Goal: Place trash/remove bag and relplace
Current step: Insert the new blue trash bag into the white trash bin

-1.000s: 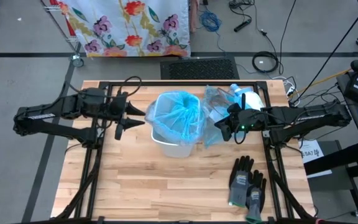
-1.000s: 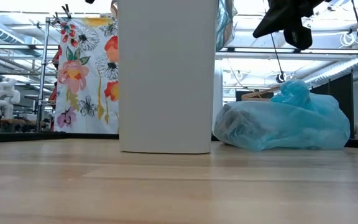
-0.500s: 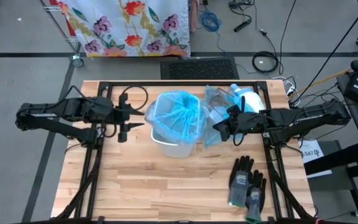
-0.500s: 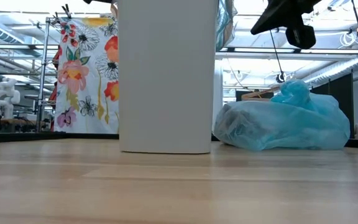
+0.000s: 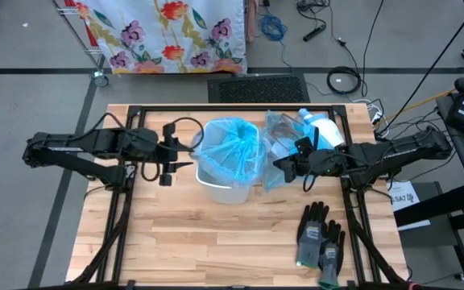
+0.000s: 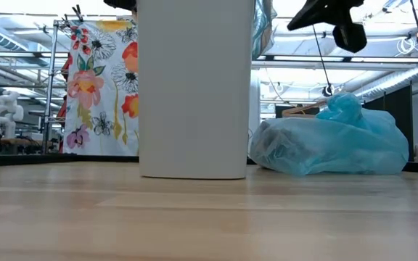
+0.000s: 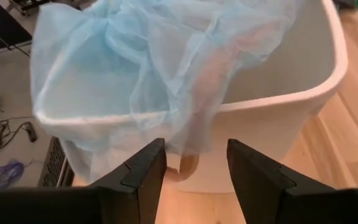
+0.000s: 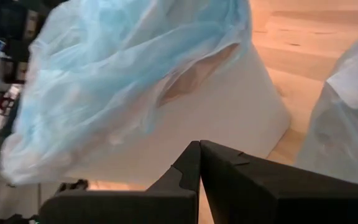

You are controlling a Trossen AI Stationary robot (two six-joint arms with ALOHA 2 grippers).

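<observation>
Left gripper (image 7: 194,163) stands open just before the white bin (image 5: 230,187) with its blue liner (image 5: 232,149); right gripper (image 5: 283,167) is closed, empty, beside the bin

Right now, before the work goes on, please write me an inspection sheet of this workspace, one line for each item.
Surface: light wooden table, bare at the front.
Job's things: white plastic bin with a thin blue bag draped loosely over its rim; a filled, tied blue bag lies on the table beside it. No loose scraps seen.
Clutter: pair of grey-black work gloves near the front right; white bottle behind the filled bag.
Hands: left hand open, at the bin's left rim, holding nothing; right hand shut, between bin and filled bag.
Cables: several on the floor behind the table.
Surroundings: flowered cloth on a rack.
</observation>
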